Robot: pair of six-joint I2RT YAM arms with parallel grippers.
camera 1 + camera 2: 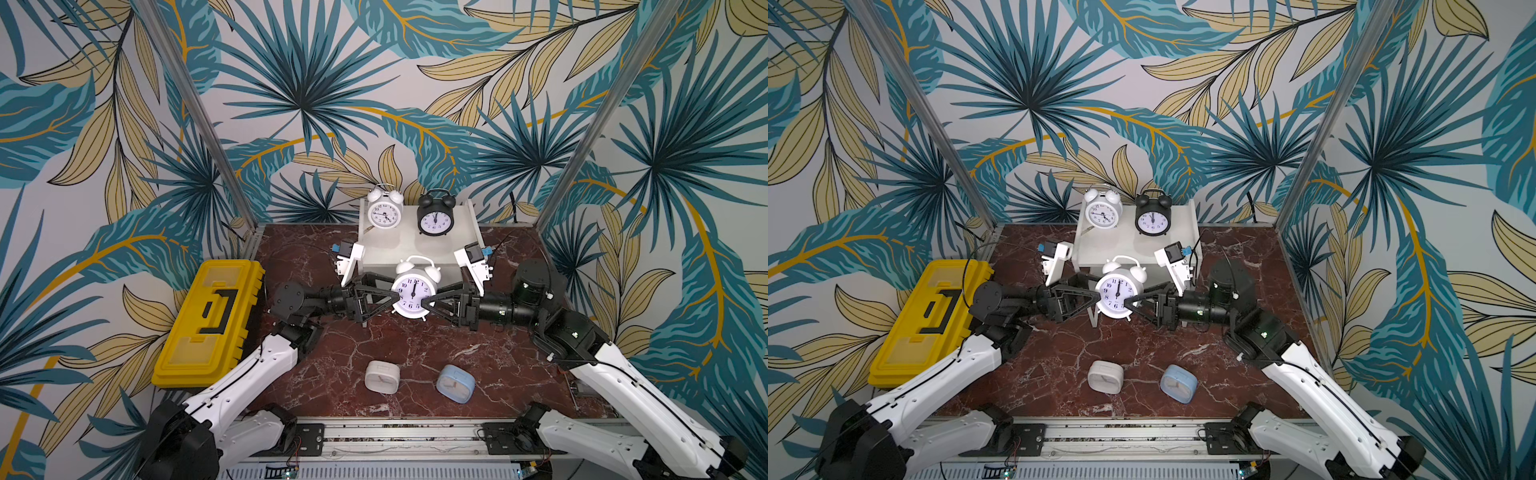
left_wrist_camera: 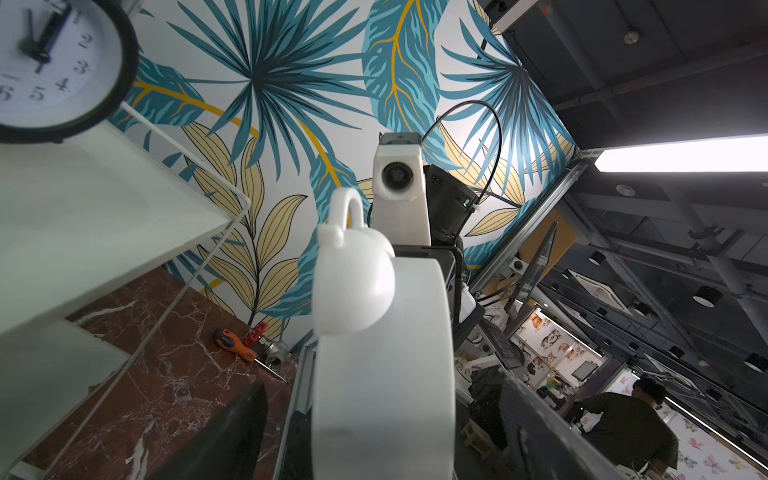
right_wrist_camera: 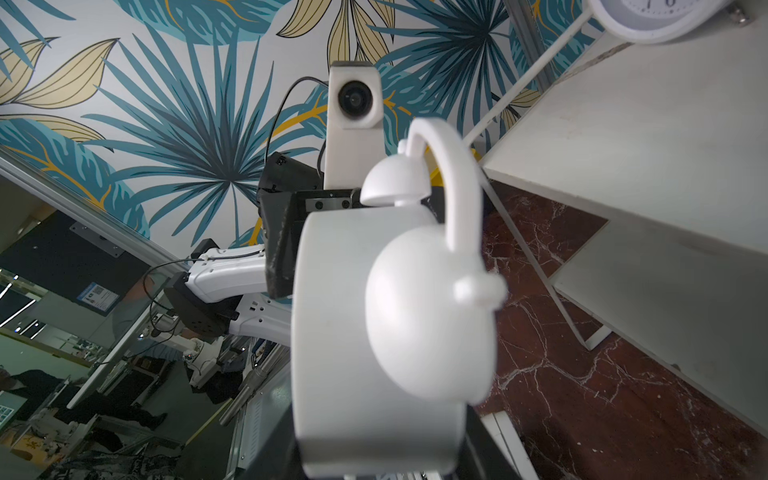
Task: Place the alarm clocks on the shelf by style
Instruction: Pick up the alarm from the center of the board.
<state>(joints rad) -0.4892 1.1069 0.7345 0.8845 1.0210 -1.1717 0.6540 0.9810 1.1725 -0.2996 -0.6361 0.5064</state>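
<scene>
Nearest to me, two clocks lay face up on the red marble desk (image 1: 374, 345). The white square clock (image 1: 382, 377) was on the left and the light-blue square clock (image 1: 456, 383) on the right, near each other but not touching.

Farther in, both arms reached toward the middle from either side. Between them a white twin-bell clock (image 1: 413, 293) hung upright in the air, dial facing me, just on the near side of the shelf (image 1: 411, 245). The right pincer (image 1: 430, 296) had closed on the clock's body and was carrying it. The left pincer (image 1: 394, 293) stood wide open around the clock's other side. In the left wrist view there was a gap between each of its fingers (image 2: 232, 436) and the white casing.

Off to the left a yellow toolbox (image 1: 210, 320) sat shut on the desk.

Farthest back, the shelf stood against the leafy wall. On its top board were a second white twin-bell clock (image 1: 385, 210) on the left and the black twin-bell clock (image 1: 435, 216) on the right. Both stood upright, side by side and apart.
</scene>
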